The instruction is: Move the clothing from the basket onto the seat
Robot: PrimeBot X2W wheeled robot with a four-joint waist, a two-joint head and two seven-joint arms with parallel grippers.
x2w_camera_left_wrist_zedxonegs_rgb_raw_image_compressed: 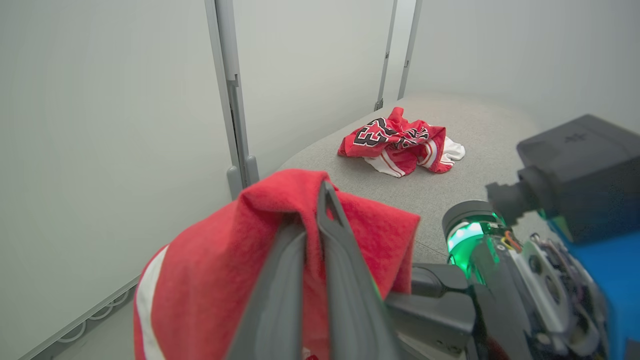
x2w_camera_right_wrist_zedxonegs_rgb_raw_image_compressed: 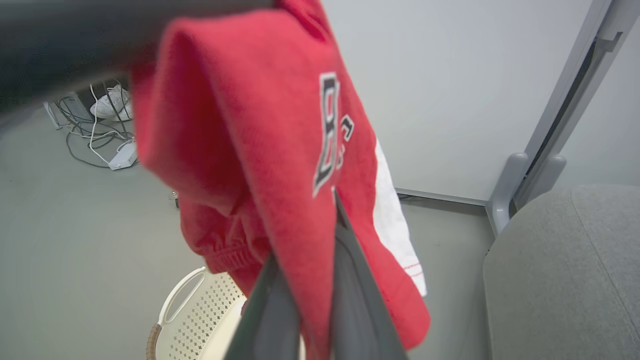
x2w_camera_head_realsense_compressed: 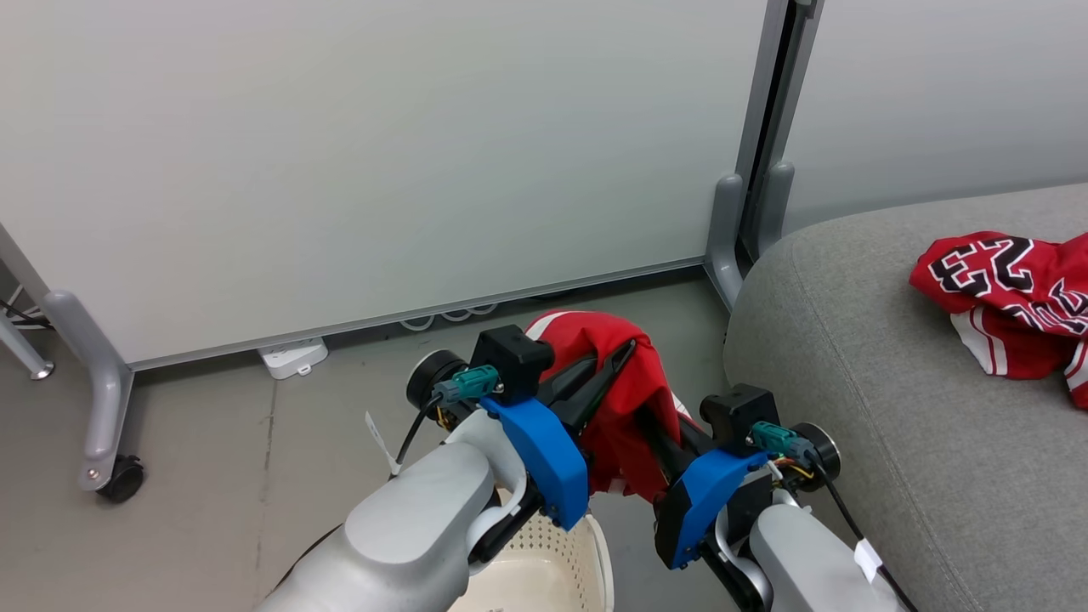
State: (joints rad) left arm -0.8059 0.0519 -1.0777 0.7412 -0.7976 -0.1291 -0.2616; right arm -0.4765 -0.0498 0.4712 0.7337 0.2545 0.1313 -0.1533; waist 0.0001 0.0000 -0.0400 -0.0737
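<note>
A red garment (x2w_camera_head_realsense_compressed: 620, 374) with a white side stripe hangs in the air between my two grippers, above the cream perforated basket (x2w_camera_head_realsense_compressed: 586, 561) at the bottom centre. My left gripper (x2w_camera_head_realsense_compressed: 627, 348) is shut on its upper fold, fingers (x2w_camera_left_wrist_zedxonegs_rgb_raw_image_compressed: 330, 235) pinching the cloth (x2w_camera_left_wrist_zedxonegs_rgb_raw_image_compressed: 210, 275). My right gripper (x2w_camera_head_realsense_compressed: 653, 422) is shut on the same garment (x2w_camera_right_wrist_zedxonegs_rgb_raw_image_compressed: 260, 125), whose black numerals show above the fingers (x2w_camera_right_wrist_zedxonegs_rgb_raw_image_compressed: 350, 260). The basket (x2w_camera_right_wrist_zedxonegs_rgb_raw_image_compressed: 200, 310) lies below. To the right is the grey seat (x2w_camera_head_realsense_compressed: 850, 382), with another red garment (x2w_camera_head_realsense_compressed: 1011, 297) bearing "23" crumpled on it (x2w_camera_left_wrist_zedxonegs_rgb_raw_image_compressed: 400, 142).
White partition panels (x2w_camera_head_realsense_compressed: 382, 153) on grey posts with castered feet (x2w_camera_head_realsense_compressed: 110, 459) stand close behind. A white power strip (x2w_camera_head_realsense_compressed: 293, 357) and cables (x2w_camera_right_wrist_zedxonegs_rgb_raw_image_compressed: 95, 145) lie on the grey floor. The seat's rounded edge (x2w_camera_right_wrist_zedxonegs_rgb_raw_image_compressed: 565, 270) is just right of the held garment.
</note>
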